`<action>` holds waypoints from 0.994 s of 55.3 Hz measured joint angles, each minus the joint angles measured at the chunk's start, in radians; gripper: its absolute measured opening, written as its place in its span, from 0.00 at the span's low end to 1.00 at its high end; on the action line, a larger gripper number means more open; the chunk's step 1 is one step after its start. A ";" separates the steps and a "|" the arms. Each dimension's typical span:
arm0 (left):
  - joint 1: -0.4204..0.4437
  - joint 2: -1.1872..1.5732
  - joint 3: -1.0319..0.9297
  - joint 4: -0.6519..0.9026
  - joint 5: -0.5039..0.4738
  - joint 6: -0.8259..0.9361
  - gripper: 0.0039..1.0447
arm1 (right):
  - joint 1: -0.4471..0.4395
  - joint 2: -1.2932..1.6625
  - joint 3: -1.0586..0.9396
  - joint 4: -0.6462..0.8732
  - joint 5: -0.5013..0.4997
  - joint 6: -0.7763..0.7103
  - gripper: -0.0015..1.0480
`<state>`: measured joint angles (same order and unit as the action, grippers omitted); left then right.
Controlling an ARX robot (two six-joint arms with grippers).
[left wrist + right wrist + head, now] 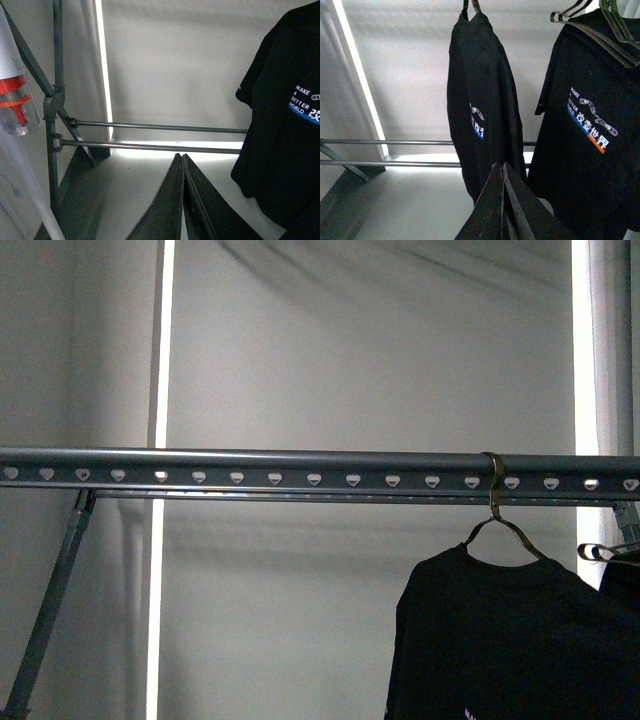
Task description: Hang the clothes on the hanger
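1. The black T-shirt (pixel 510 640) is on its hanger (pixel 497 515), and the hanger's hook sits over the grey rail (pixel 300 470) toward the right end. The shirt hangs free below the rail; its printed chest shows in the left wrist view.
2. A second black shirt (pixel 590 115) hangs just beside it, further right, on its own hanger (pixel 615 22). In the front view only its edge and part of that hanger show at the frame's right side.
3. The left gripper (pixel 182 200) points toward the rack's lower crossbars (pixel 150 136), with its two dark fingers pressed together and nothing between them. It is apart from the shirt.
4. The right gripper (pixel 502 202) also has its fingers closed on nothing. It is low and near the hanging shirt's hem; I cannot tell whether it touches the fabric.
5. Neither arm appears in the front view.
6. The hanging looks done to me. What seems left is pulling clear.
7. The risk I see is the right arm. If it brushes the hem on retreat, it could drag the shirt sideways, swing it into its neighbour, or tip the hook off the rail.
8. The shirt sits a little off-centre on its hanger, judging by the front view, so a tug could slide a shoulder off.
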<state>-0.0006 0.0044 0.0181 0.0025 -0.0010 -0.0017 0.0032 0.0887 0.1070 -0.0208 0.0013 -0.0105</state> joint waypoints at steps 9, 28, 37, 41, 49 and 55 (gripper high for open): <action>0.000 0.000 0.000 0.000 0.000 0.000 0.03 | 0.000 -0.024 -0.031 0.006 0.000 0.000 0.02; 0.000 0.000 0.000 0.000 0.000 0.000 0.03 | 0.000 -0.064 -0.072 0.017 0.000 0.000 0.02; 0.000 0.000 0.000 0.000 0.000 0.000 0.03 | -0.001 -0.084 -0.101 0.017 0.000 0.000 0.02; 0.000 0.000 0.000 0.000 0.000 0.000 0.03 | -0.001 -0.084 -0.101 0.017 0.000 0.000 0.02; 0.000 0.000 0.000 0.000 0.000 0.000 0.03 | -0.001 -0.084 -0.101 0.017 0.000 0.000 0.05; 0.000 0.000 0.000 0.000 0.000 0.000 0.25 | -0.001 -0.084 -0.101 0.017 0.000 0.000 0.29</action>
<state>-0.0006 0.0044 0.0181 0.0025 -0.0006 -0.0017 0.0025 0.0044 0.0063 -0.0036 0.0013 -0.0105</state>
